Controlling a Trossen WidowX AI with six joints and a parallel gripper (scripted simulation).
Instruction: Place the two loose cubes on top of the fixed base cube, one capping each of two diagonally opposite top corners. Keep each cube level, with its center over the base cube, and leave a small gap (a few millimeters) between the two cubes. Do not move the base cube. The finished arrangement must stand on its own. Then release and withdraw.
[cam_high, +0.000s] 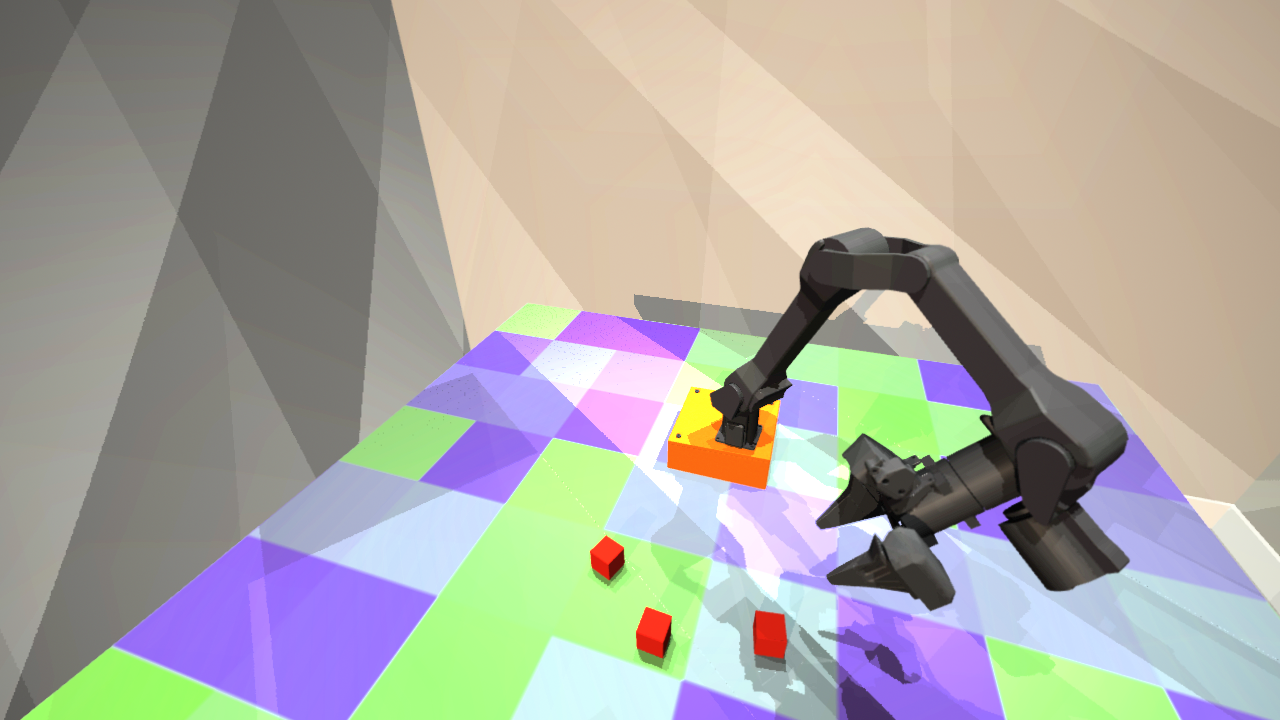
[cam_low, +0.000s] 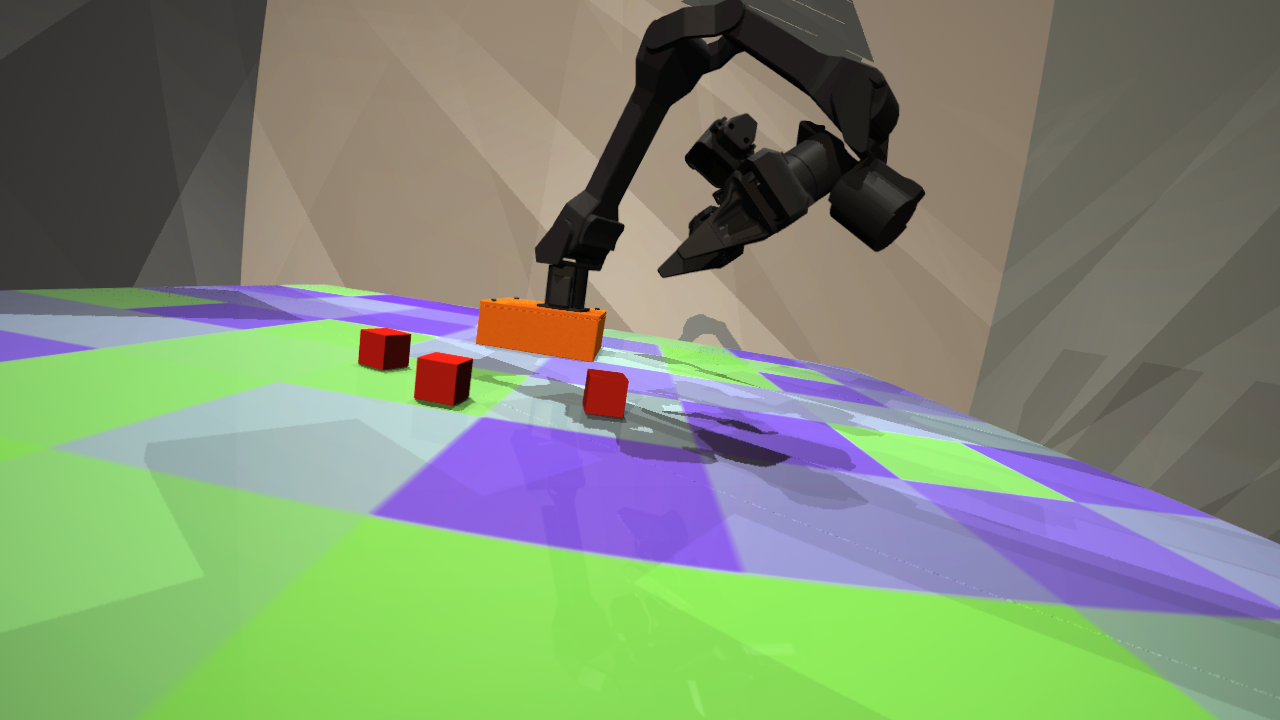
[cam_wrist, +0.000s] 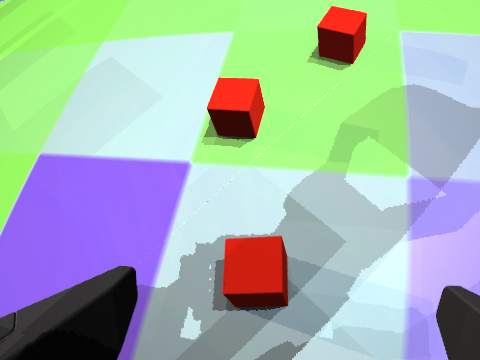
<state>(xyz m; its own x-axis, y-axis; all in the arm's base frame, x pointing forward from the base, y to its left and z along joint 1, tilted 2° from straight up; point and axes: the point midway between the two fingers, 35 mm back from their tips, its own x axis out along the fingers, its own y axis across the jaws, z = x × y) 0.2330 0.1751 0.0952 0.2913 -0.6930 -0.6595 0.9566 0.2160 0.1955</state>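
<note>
Three red cubes of like size lie apart on the tiled table; which one is the fixed base cube cannot be told. One cube (cam_high: 769, 634) (cam_low: 605, 394) (cam_wrist: 254, 267) sits on a pale tile, nearest the gripper. A second cube (cam_high: 653, 632) (cam_low: 443, 379) (cam_wrist: 234, 107) sits on a green tile beyond it. The third cube (cam_high: 606, 557) (cam_low: 384, 349) (cam_wrist: 342, 35) is farthest from the gripper, also on green. No cube rests on another. My gripper (cam_high: 824, 551) (cam_low: 684, 266) (cam_wrist: 291, 295) is open and empty, well above the table, tilted down toward the cubes. In the wrist view the nearest cube appears between the fingers.
The arm stands on an orange block (cam_high: 717, 462) (cam_low: 539, 329) with a yellow top, behind the cubes. The multicoloured tiled table (cam_high: 483, 608) (cam_low: 554, 501) carries shadows of the arm around the nearest cube.
</note>
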